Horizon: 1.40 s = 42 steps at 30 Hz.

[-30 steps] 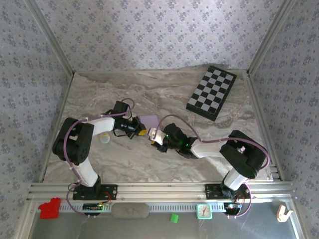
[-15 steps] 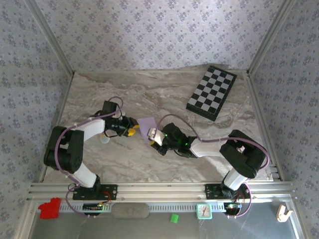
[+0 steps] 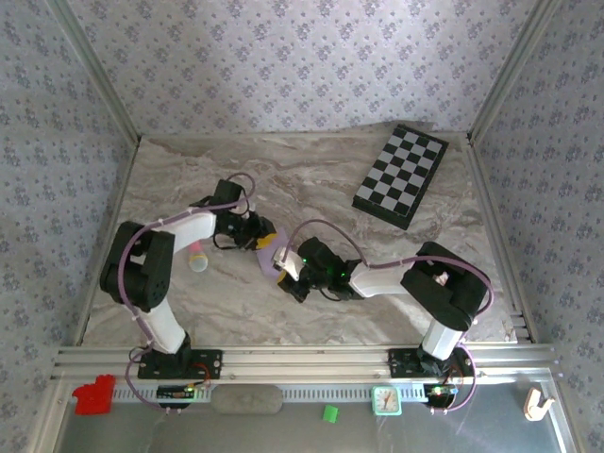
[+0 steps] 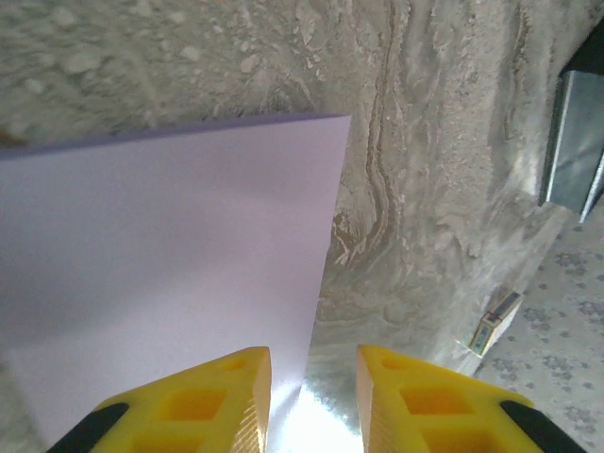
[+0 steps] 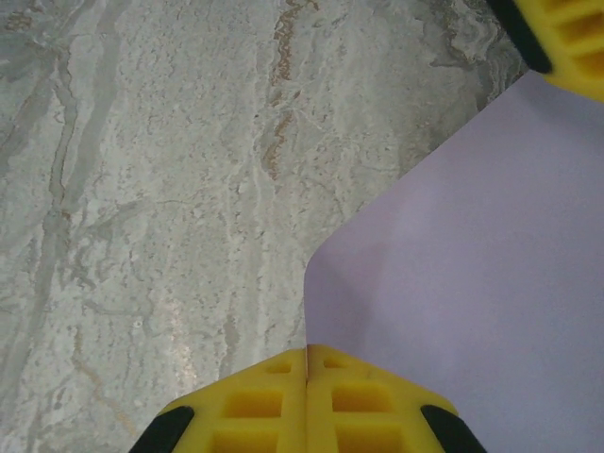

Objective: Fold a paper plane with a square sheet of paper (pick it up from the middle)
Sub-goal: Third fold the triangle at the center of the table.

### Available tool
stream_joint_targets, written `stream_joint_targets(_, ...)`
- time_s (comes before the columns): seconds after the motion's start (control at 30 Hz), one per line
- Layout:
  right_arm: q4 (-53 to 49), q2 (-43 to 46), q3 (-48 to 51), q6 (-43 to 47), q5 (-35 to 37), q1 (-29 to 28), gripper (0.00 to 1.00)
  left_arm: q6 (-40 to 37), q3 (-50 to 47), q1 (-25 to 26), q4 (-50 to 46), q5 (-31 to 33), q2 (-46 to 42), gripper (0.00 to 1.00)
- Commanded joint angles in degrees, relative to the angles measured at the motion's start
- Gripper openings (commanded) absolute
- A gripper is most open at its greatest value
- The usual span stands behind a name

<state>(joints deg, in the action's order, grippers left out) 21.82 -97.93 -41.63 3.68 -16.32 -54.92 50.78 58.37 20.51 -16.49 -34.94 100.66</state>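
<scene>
Lilac square sheet of paper [image 4: 170, 255], smooth, straight-edged, right gripper [image 5: 307, 368] clamped on its 6 o'clock edge, left gripper [image 4: 313, 357] jaws apart.

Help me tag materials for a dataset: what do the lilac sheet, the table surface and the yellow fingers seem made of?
Lilac sheet: thin matte paper, judging by its crisp straight edge and flat, even colour. Table surface: marble-look veining with a soft sheen; stone or a printed covering, hard to tell. Yellow fingers: moulded or printed plastic, apparently, with recessed pockets.
</scene>
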Motion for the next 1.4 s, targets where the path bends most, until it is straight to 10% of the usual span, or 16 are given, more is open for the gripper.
stream_joint_targets(0.0,-0.82,-0.46,-1.16,-3.23,-2.14,-0.32,0.0,-4.21,3.63,0.8,-5.13,3.05,3.3,0.25)
stream_joint_targets(1.37,-4.87,-3.26,-4.87,-17.2,19.53,0.74,0.01,-11.06,11.59,4.62,-12.94,7.83,15.0,0.13)
